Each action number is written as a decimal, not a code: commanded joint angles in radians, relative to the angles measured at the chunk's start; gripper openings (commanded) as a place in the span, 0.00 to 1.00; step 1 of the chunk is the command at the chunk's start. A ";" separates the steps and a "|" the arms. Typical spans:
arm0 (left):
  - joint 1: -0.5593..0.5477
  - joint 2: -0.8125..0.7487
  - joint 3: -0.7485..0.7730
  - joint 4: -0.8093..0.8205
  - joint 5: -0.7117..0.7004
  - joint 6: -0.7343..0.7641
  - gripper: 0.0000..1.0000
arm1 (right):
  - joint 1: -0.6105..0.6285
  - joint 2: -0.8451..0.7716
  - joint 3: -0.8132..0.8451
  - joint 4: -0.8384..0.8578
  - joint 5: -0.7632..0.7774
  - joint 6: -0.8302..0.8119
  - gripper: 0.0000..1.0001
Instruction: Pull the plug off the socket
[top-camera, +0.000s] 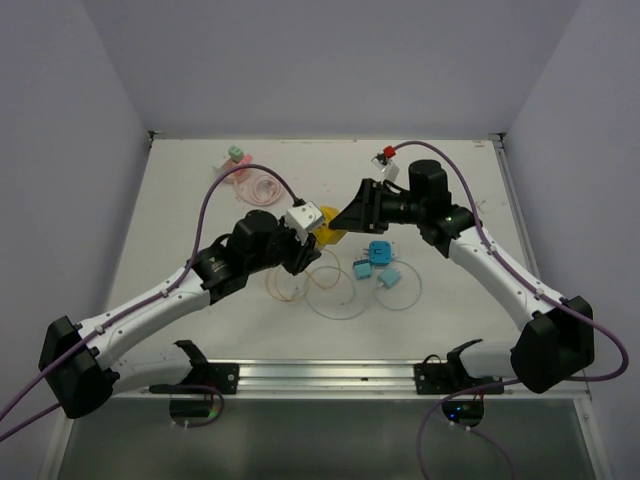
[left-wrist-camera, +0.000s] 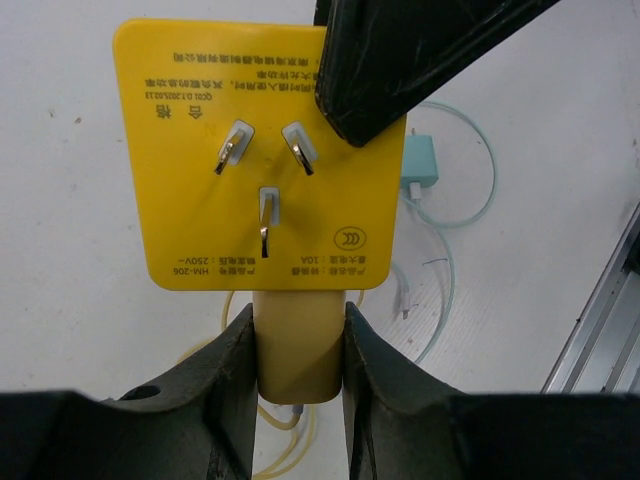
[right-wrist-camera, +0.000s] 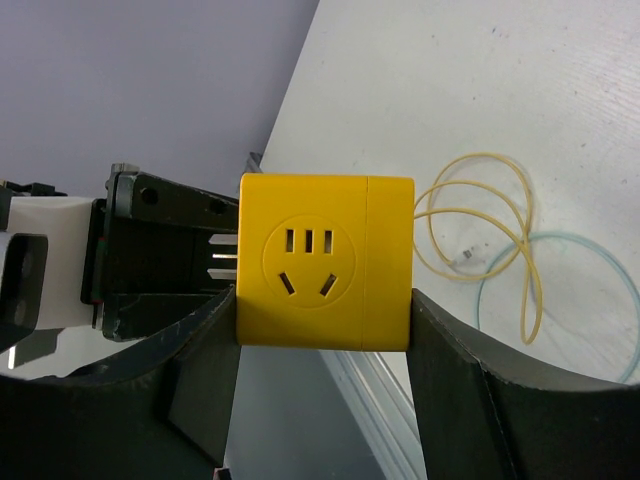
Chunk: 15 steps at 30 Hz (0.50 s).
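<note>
Both arms meet above the middle of the bench (top-camera: 200, 200), neither end effector resting on it. The right end effector (right-wrist-camera: 322, 312) is clamped on the yellow socket cube (right-wrist-camera: 325, 260), one finger on each side face. The left end effector (left-wrist-camera: 298, 322) has its fingers pressed against both flanks of the pale yellow plug (left-wrist-camera: 298, 350), which sits fully seated in the cube's side. The danger is slip: those fingers hold a smooth, short plug body, so a stiff fit could let them slide off. An off-axis pull could twist the cube out of the right's hold and drop it. The plug's yellow cable (right-wrist-camera: 500, 230) trails to the bench and may snag. The cube's pronged face (left-wrist-camera: 262, 215) carries upside-down Chinese print, plus "250V~", "10A", what looks like "HM-206" and a CCC mark (left-wrist-camera: 350, 238).
</note>
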 joint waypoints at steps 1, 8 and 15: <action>-0.010 -0.024 0.015 0.041 -0.027 0.008 0.00 | -0.009 -0.016 0.038 0.028 -0.030 0.002 0.00; -0.008 -0.058 -0.037 0.021 -0.057 0.009 0.00 | -0.088 -0.039 0.023 -0.001 -0.042 -0.012 0.00; -0.010 -0.085 -0.100 0.009 -0.065 -0.002 0.00 | -0.163 -0.050 0.020 -0.049 -0.044 -0.052 0.00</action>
